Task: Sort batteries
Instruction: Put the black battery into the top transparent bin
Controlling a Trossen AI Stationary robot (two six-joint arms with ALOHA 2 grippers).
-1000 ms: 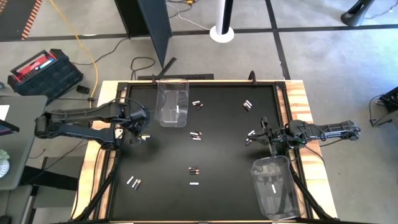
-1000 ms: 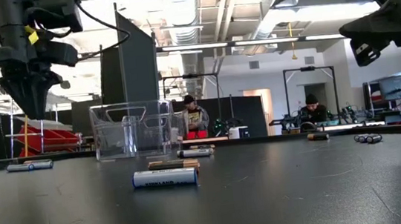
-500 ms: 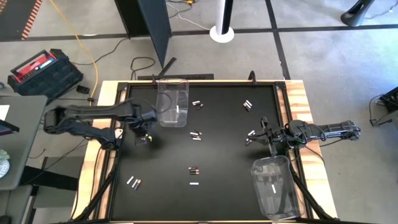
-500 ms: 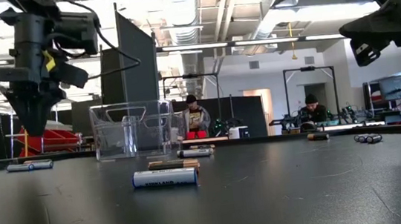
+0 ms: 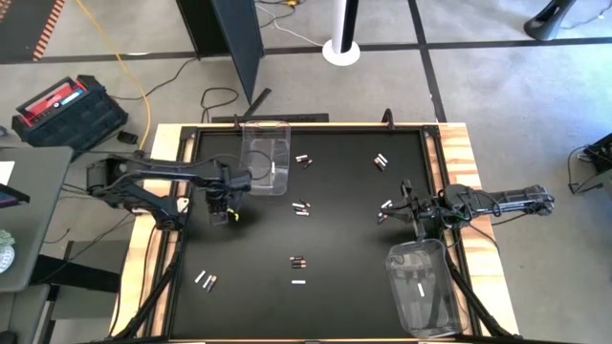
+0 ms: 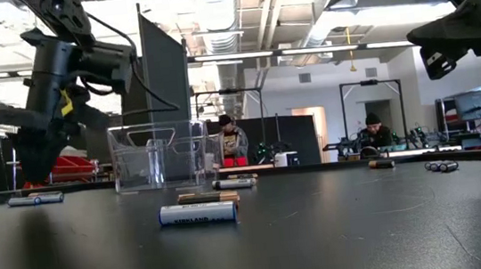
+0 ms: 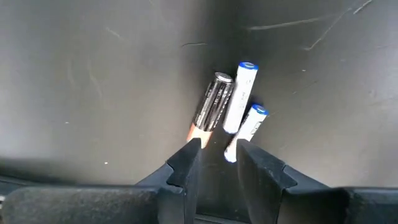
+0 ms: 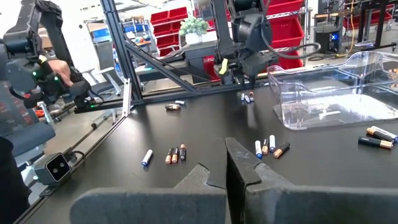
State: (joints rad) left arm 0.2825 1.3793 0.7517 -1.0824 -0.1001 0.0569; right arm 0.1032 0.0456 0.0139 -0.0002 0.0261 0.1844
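Note:
Three batteries lie bunched on the black mat by the left edge: a dark one with a copper end (image 7: 211,102) and two white ones with blue tips (image 7: 240,93) (image 7: 250,122). My left gripper (image 7: 219,151) (image 5: 222,212) points down just over their near ends. It is open, with one fingertip beside the copper end and the other beside the shorter white battery. No touch shows. More batteries lie scattered in small groups (image 5: 301,206) (image 5: 297,260) (image 5: 206,280). My right gripper (image 8: 225,163) (image 5: 405,203) waits shut at the right edge.
A clear bin (image 5: 266,158) holding a white battery stands at the far left, close to my left arm. A second clear bin (image 5: 421,287) holding a white battery stands at the near right. In the low view, a white battery (image 6: 197,213) lies nearest the camera. People sit far behind the table.
My left gripper has come down toward the three batteries near the left edge, shifting slightly toward the table's right and tipping from straight down to a slant. Its fingers have kept the same gap. No battery has moved.

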